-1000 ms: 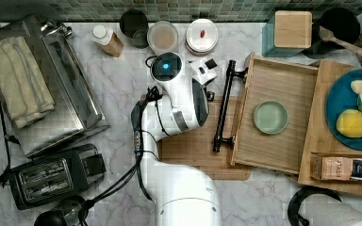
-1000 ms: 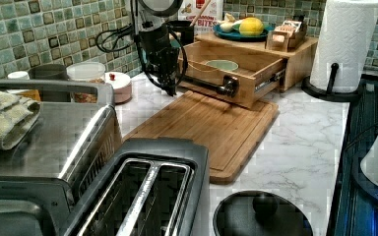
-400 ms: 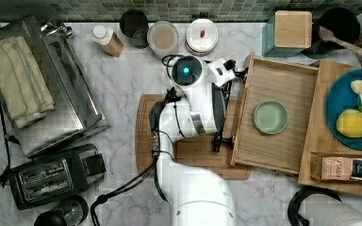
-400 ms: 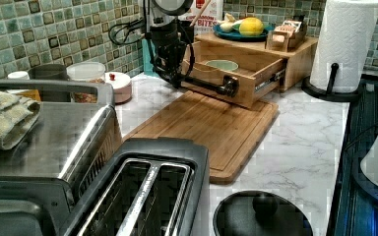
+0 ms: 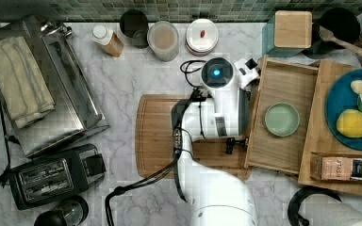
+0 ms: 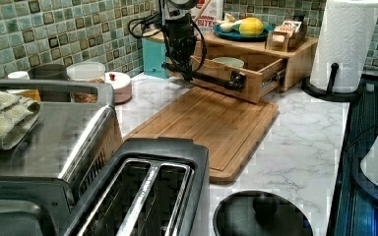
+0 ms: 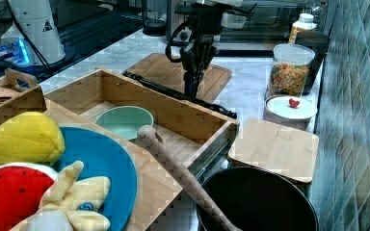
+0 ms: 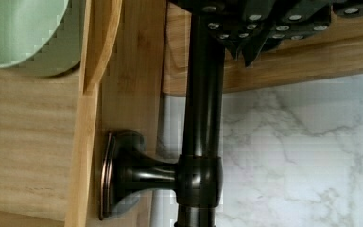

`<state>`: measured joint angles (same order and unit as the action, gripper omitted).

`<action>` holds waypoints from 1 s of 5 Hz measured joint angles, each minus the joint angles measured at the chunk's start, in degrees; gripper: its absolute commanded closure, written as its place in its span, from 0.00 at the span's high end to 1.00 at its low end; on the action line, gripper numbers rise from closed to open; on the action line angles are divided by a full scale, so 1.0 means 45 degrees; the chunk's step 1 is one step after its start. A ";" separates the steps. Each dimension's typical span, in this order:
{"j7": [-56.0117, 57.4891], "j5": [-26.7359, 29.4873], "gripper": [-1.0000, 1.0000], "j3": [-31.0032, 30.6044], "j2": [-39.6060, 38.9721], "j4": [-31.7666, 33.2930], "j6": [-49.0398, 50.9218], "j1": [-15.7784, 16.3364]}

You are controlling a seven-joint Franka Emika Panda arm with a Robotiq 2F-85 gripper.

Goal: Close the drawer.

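The drawer (image 5: 283, 155) is a shallow light-wood box, pulled well out from under the wooden top, with a green bowl (image 5: 282, 119) inside. Its black bar handle (image 6: 211, 78) runs along the front. In the top view my arm covers most of that handle, leaving one bracket end (image 5: 229, 145) in sight. My gripper (image 7: 191, 90) points down onto the handle (image 7: 173, 94), fingers shut and resting against the bar. In the wrist view the bar (image 8: 203, 118) and its bracket sit just past my fingertips (image 8: 253, 47), beside the drawer's front wall (image 8: 123, 94).
A large wooden cutting board (image 5: 155, 136) lies on the marble counter under the drawer's front. The wooden top carries a blue plate (image 5: 339, 99) with toy fruit. Jars (image 5: 163, 40) line the back wall. A toaster (image 5: 52, 176) and toaster oven (image 5: 70, 94) stand at the top view's left, a paper towel roll (image 6: 344, 44) at the left view's right.
My arm swung towards the top view's right and the gripper moved level to the handle. The drawer appears to have slid in slightly.
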<state>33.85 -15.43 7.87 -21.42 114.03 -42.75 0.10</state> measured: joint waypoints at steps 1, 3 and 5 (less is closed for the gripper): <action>0.0957 0.0075 0.00 0.0031 0.0006 0.0025 -0.0106 -0.0603; 0.2798 0.0255 0.00 0.0486 -0.0050 0.0025 -0.0410 -0.1729; 0.4072 0.0521 0.00 0.1062 -0.0267 -0.0025 -0.1274 -0.2644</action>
<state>52.18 -13.09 12.65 -22.62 113.92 -48.48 -11.80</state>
